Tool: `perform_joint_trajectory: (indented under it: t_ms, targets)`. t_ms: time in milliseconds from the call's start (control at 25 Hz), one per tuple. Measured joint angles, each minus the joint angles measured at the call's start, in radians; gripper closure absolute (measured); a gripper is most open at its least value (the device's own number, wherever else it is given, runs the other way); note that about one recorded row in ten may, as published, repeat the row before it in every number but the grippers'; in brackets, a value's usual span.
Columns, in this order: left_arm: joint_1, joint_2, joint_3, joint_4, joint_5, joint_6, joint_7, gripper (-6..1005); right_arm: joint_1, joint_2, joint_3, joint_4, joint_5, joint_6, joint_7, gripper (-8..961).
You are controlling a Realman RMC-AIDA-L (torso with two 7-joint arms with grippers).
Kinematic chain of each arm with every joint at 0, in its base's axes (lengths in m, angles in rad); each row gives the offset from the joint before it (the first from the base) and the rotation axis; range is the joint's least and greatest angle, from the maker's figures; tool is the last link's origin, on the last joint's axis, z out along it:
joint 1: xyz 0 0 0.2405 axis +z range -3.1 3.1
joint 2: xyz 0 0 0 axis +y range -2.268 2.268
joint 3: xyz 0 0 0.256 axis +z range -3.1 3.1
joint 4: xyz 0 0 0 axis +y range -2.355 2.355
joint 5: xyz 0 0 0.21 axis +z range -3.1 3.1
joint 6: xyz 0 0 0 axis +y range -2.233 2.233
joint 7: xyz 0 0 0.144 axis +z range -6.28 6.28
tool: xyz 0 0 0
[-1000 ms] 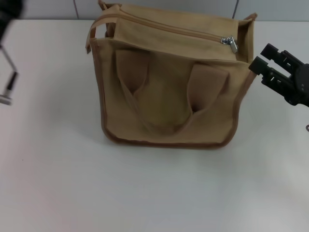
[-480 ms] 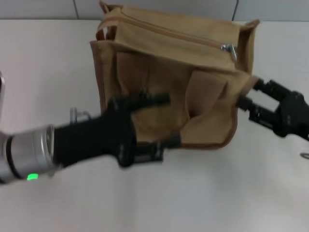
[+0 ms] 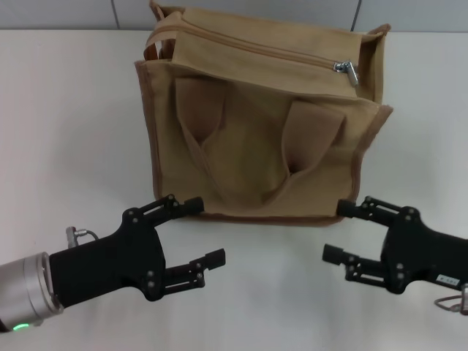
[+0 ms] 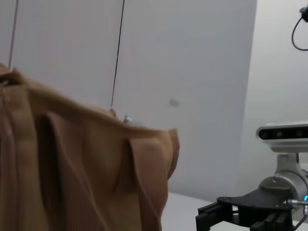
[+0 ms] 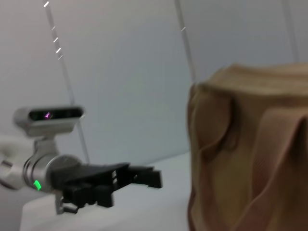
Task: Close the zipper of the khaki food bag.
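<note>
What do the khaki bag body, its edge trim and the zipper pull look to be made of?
The boxy khaki food bag looks like matte woven canvas; it creases softly. Its darker brown edge trim seems to be fabric binding. The small silver zipper pull tab glints, so it is probably polished metal.

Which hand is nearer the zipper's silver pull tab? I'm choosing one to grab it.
Right. The pull tab sits at the bag's top on the robot's right end. The right hand is below that end, by the bag's lower corner; the left hand is across, lower left.
</note>
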Motion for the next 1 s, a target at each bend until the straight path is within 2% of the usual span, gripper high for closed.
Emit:
perform_joint_trajectory:
  t_ms: [400, 1000]
  targets:
    - [0.005, -0.003, 0.001, -0.017, 0.057, -0.031, -0.003, 198, 0.022, 0.0, -0.074, 0.036, -0.006, 0.031, 0.001, 196]
    - [0.002, -0.012, 0.011, -0.019, 0.084, -0.038, -0.011, 198, 0.026, 0.003, -0.09, 0.064, -0.005, 0.058, -0.009, 195]
